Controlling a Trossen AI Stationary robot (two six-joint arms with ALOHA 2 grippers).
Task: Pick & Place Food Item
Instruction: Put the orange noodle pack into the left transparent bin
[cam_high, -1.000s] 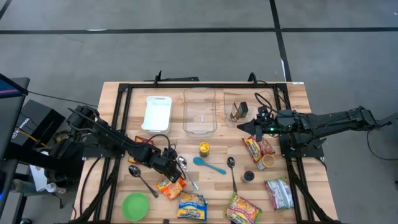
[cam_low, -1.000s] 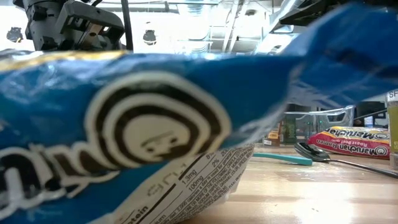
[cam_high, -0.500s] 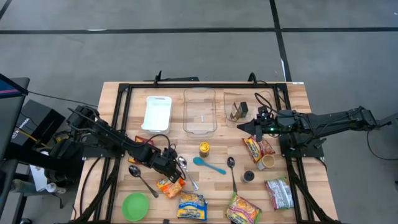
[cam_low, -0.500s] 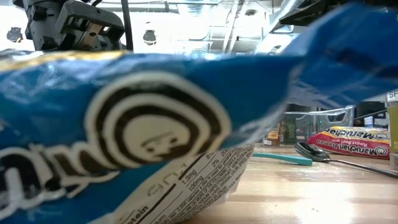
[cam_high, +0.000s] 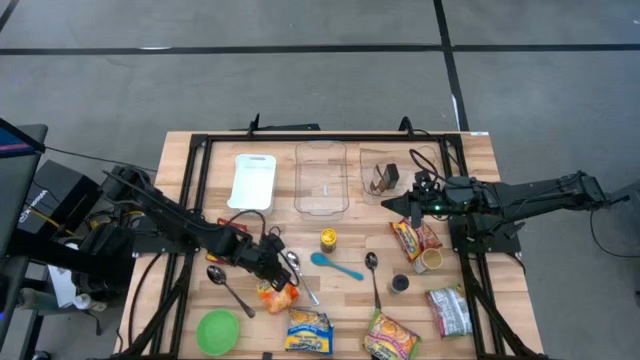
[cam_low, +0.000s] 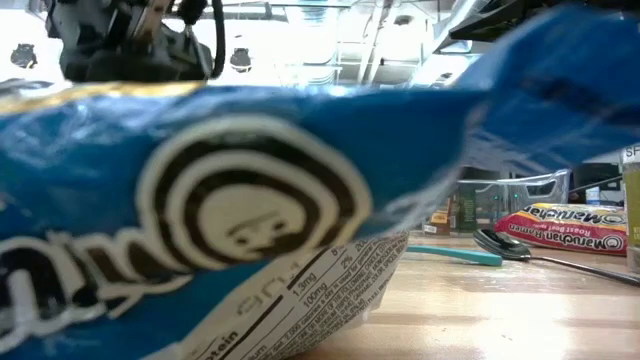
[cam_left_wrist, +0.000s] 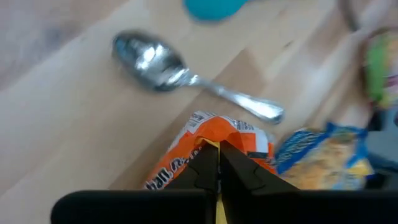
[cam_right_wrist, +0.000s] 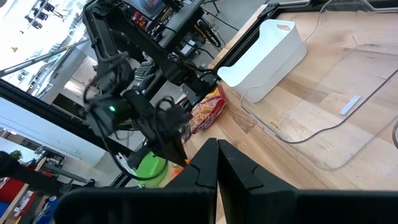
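My left gripper (cam_high: 271, 282) is clamped on the crinkled orange foil snack packet (cam_left_wrist: 214, 149) near the table's front edge; pick achieved, lift, transfer and placement remain; right gripper (cam_high: 393, 204) waits closed.

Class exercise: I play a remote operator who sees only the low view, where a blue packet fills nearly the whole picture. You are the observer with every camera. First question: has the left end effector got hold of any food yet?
Observer: Yes. The left end effector is shut on the orange packet, pinching its crumpled edge.
Operator: Where on the table is that?
Observer: In the high view it is at the front left, with the green bowl nearer the front edge.
Operator: What lies next to it?
Observer: A metal spoon lies just beyond the packet, apart from it.
Operator: And the right arm?
Observer: The right end effector waits shut beside the clear tray.
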